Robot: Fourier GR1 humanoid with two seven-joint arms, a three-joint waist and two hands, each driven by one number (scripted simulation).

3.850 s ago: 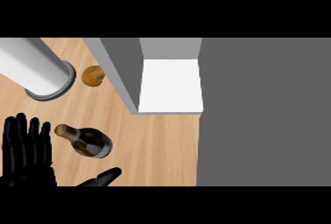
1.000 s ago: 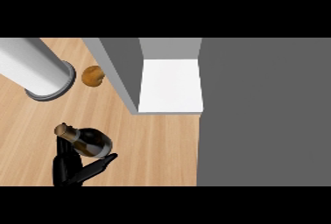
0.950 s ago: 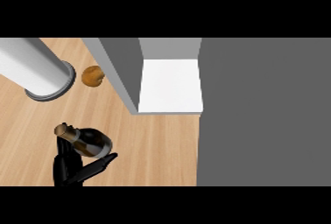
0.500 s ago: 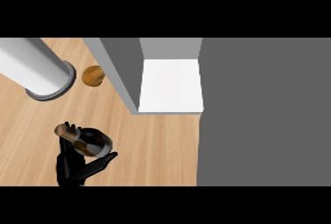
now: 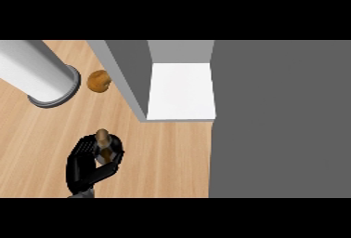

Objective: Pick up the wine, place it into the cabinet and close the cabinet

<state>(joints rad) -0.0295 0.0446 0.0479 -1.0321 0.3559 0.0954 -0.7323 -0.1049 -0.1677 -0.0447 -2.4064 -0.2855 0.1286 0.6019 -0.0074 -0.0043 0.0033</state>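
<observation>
Curling round the wine bottle (image 5: pixel 103 142), the left hand (image 5: pixel 89 162) has its fingers and thumb clamped on the body, hiding most of it; only the brown neck pokes out above, so the grip sits low where the bottle is widest. The open cabinet (image 5: pixel 179 90) lies up and to the right of the hand, its white shelf facing the table (image 5: pixel 165 158), ready to receive it.

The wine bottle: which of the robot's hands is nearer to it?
Left. The one hand in view, apparently the left hand, is curled round the wine bottle; the right hand is not in view.
</observation>
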